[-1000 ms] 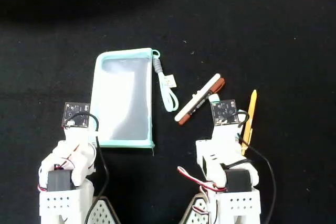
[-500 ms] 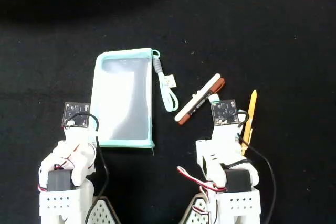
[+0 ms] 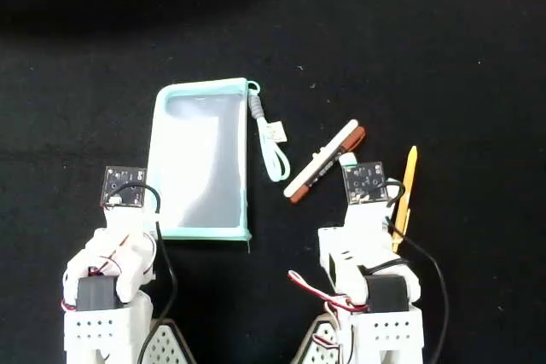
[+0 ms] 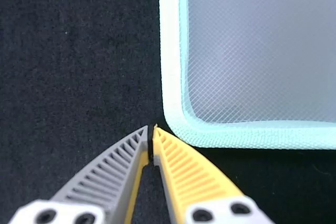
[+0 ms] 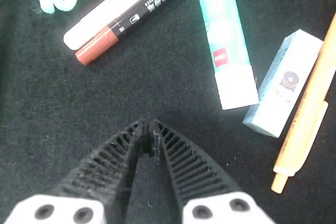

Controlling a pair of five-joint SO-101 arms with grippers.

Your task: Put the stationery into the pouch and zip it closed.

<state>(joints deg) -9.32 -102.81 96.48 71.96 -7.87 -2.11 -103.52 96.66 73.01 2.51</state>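
Note:
A mint-edged translucent pouch [image 3: 200, 159] lies flat left of centre, its wrist strap [image 3: 271, 149] trailing to the right. The left wrist view has its corner [image 4: 247, 61] just beyond my left gripper [image 4: 151, 134], which is shut and empty. A white and a brown marker [image 3: 324, 163] lie side by side at centre right, also in the right wrist view [image 5: 126, 11]. Beside them are a white-and-teal tube [image 5: 224, 45], a pale blue eraser [image 5: 283, 85] and an orange pen [image 5: 310, 108]. My right gripper [image 5: 148, 132] is shut, empty, short of the markers.
The black cloth table [image 3: 426, 57] stretches wide behind and to both sides of the objects. Both arm bases [image 3: 107, 296] [image 3: 371, 291] stand at the near edge. Cables lie past the table's far edge.

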